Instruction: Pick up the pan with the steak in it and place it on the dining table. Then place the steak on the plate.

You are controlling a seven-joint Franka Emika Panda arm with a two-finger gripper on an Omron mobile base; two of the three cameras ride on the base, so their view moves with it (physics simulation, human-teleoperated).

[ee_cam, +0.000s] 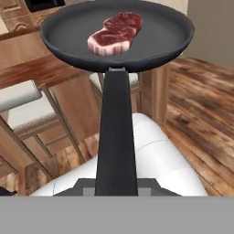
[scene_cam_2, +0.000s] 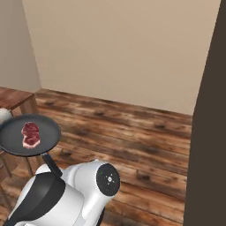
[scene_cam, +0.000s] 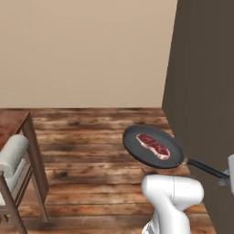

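Observation:
The dark round pan [scene_cam: 137, 141] [scene_cam_2: 13, 137] [ee_cam: 68, 32] hangs level in the air above the wooden floor. The red steak [scene_cam: 153, 146] [scene_cam_2: 30, 134] [ee_cam: 114, 33] lies flat inside it, near the middle. My gripper [ee_cam: 116, 185] is shut on the end of the pan's long black handle [ee_cam: 116, 132] [scene_cam: 205, 168]. A corner of the reddish-brown dining table [scene_cam: 9, 121] [scene_cam_2: 15, 98] shows at the left, beside the pan and apart from it. The plate is out of view.
A chair with a white cushion [scene_cam: 13, 157] [ee_cam: 23, 98] stands by the table. A tall dark cabinet side [scene_cam: 201, 91] [scene_cam_2: 207, 132] rises close on the right. Plank floor [scene_cam: 91, 137] stretches to the beige wall ahead.

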